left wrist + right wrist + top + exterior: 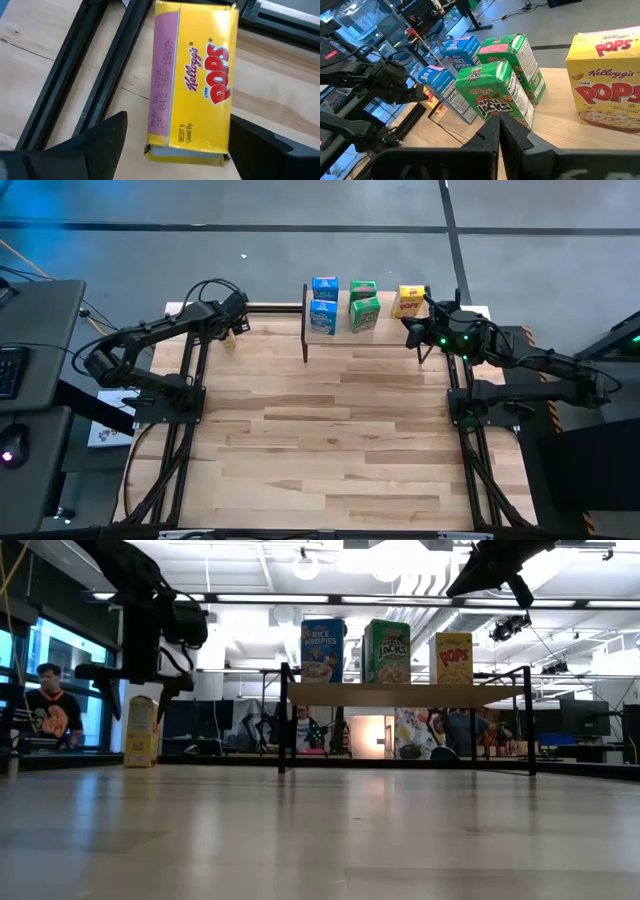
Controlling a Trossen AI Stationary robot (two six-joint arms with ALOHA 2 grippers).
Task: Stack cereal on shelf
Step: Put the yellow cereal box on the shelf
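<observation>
A yellow cereal box (197, 85) stands upright on its bottom on the table near the far left (140, 732). My left gripper (177, 121) hangs open just over its top, one finger (102, 142) off each side, apart from it (234, 327). On the shelf (400, 695) at the far middle stand two blue boxes (323, 305), two green boxes (364, 306) and one yellow box (410, 300). My right gripper (498, 127) is shut and raised by the shelf's right end (424, 320).
The arms' black frames (190, 395) run along both table sides; one rail (107, 60) lies close beside the yellow box. Wide bare planks (330, 440) lie in front of the shelf. People show in the room beyond (48, 710).
</observation>
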